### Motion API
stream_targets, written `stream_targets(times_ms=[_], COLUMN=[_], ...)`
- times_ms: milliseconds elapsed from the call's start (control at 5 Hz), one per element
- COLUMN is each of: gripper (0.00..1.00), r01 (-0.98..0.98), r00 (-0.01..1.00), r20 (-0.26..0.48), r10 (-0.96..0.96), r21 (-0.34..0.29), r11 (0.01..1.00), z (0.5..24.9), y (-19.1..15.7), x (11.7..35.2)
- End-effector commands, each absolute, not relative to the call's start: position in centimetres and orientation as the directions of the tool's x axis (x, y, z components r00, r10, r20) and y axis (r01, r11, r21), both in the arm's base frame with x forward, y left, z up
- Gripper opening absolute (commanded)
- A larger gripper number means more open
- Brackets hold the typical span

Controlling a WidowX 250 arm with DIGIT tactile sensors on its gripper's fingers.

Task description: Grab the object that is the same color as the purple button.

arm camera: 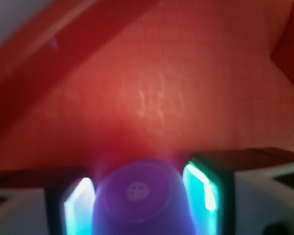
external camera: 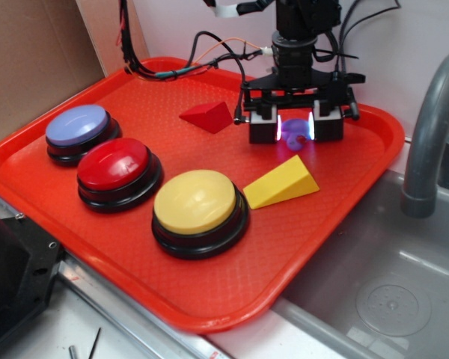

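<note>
A yellow button (external camera: 200, 211) sits nearest, low in the center of the exterior frame, on a red tray (external camera: 299, 247). A yellow wedge (external camera: 282, 183) lies just to its right. To the left and farther back stand a red button (external camera: 118, 170) and then the purple button (external camera: 80, 131), the 3 making a diagonal row toward the left edge. A grey sink (external camera: 389, 292) fills the lower right, with a grey faucet (external camera: 432, 134) at the right edge.

Farther back, in the upper center, a red wedge (external camera: 208, 116) lies on the tray. Right of it the gripper (external camera: 295, 129) reaches down, its 2 fingers (external camera: 263, 124) closed against the purple object (external camera: 296, 133), which sits between them, low over the tray; contact with the tray cannot be judged.

In the wrist view the object (arm camera: 137, 200) fills the bottom center, pressed between both glowing pads (arm camera: 202, 188), with blurred tray (arm camera: 137, 88) beyond and the red wedge (arm camera: 291, 44) at the upper right
</note>
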State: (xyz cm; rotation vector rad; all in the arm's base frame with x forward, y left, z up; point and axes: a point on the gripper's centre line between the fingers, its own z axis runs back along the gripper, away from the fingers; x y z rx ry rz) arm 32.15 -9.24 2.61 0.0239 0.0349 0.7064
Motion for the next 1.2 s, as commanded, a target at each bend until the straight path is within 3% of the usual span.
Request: stream_targets(times_ms=[0,200,400,600,800,1000], gripper=[0.0,0.0,0.0,0.0,0.0,0.0], r01=[-0.403,-0.295,-0.272,-0.267,-0.284,-0.459], r00=[0.913,0.953,0.957,0.953,0.937,0.838], r20=[0.054,0.062,0.074,0.108,0.16,0.271], r10=[0.404,0.296,0.281,0.283,0.31,0.474], r21=[-0.029,-0.037,-0.115,-0.136,-0.166,-0.121], r11=[0.915,0.955,0.955,0.954,0.944,0.88], z=[12.3,16.5,20.1,22.4,23.8,23.0], y=[-7.0,-5.5,-2.9,-1.5,-0.9,-1.2], x=[32.1,30.0,27.6,26.0,24.7,24.7])
